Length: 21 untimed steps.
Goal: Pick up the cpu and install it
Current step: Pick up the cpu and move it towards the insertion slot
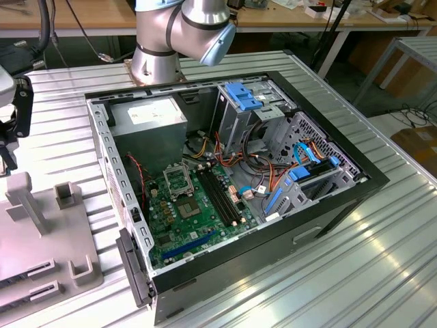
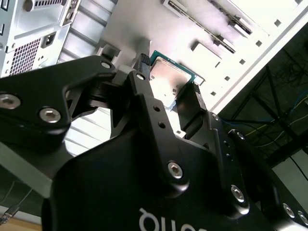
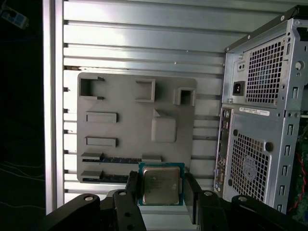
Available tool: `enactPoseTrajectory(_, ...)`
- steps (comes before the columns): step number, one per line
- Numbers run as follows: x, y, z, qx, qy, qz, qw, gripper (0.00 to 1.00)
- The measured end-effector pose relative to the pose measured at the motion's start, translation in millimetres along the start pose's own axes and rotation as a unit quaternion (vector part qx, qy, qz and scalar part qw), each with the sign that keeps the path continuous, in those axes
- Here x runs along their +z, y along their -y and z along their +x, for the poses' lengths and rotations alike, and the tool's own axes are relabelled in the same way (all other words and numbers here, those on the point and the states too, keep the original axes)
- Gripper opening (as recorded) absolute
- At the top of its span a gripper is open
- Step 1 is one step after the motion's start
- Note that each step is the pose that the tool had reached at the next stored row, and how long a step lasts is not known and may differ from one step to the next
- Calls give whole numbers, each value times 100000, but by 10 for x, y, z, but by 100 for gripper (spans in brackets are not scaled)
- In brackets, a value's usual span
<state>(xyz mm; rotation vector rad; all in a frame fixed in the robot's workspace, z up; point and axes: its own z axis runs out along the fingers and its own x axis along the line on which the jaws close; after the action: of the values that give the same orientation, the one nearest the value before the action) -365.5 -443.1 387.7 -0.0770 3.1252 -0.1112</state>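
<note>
The cpu [image 3: 161,185], a flat square chip with a dull silver top and green rim, sits between the two black fingers of my gripper [image 3: 162,192], one finger pressed on each side. Seen from the other side in the second wrist view, the cpu [image 2: 169,79] is clamped in the gripper [image 2: 168,89] the same way. My gripper [image 1: 13,113] hangs at the exterior view's far left, above the grey holder tray [image 1: 41,232]. The square socket frame [image 1: 177,179] lies on the green board [image 1: 188,222] inside the open computer case, well away from the gripper.
The open black case [image 1: 341,205] holds cables, blue drive brackets [image 1: 247,96] and a power supply [image 1: 150,119]. Its perforated rear panel [image 3: 262,120] stands beside the tray [image 3: 125,130]. The arm's base [image 1: 157,61] rises behind the case on the ribbed metal table [image 1: 382,273].
</note>
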Motion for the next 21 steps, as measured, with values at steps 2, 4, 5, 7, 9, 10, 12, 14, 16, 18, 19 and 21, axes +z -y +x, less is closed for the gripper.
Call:
enactPoseTrajectory(2,0,0,-1,-4,-2,0,100000,47)
enactPoseTrajectory(4,-5,0,-2,-4,4,-5,100000,47)
enactPoseTrajectory(5,-7,1,-2,-3,2,-2,100000,47)
enactPoseTrajectory(7,-8,1,-5,-5,1,-3,100000,47)
enactPoseTrajectory(9,-8,3,-34,-9,3,0,100000,47)
enactPoseTrajectory(10,-8,4,-55,-6,-2,2,100000,47)
enactPoseTrajectory(12,-7,5,-90,-7,6,-3,100000,47)
enactPoseTrajectory(14,-6,7,-121,-9,-1,0,100000,47)
enactPoseTrajectory(16,-6,8,-147,-7,0,1,100000,47)
enactPoseTrajectory(18,-5,9,-177,-8,2,-1,100000,47)
enactPoseTrajectory(19,-4,10,-195,-5,4,-1,100000,47)
enactPoseTrajectory(21,-4,12,-230,-5,0,3,100000,47)
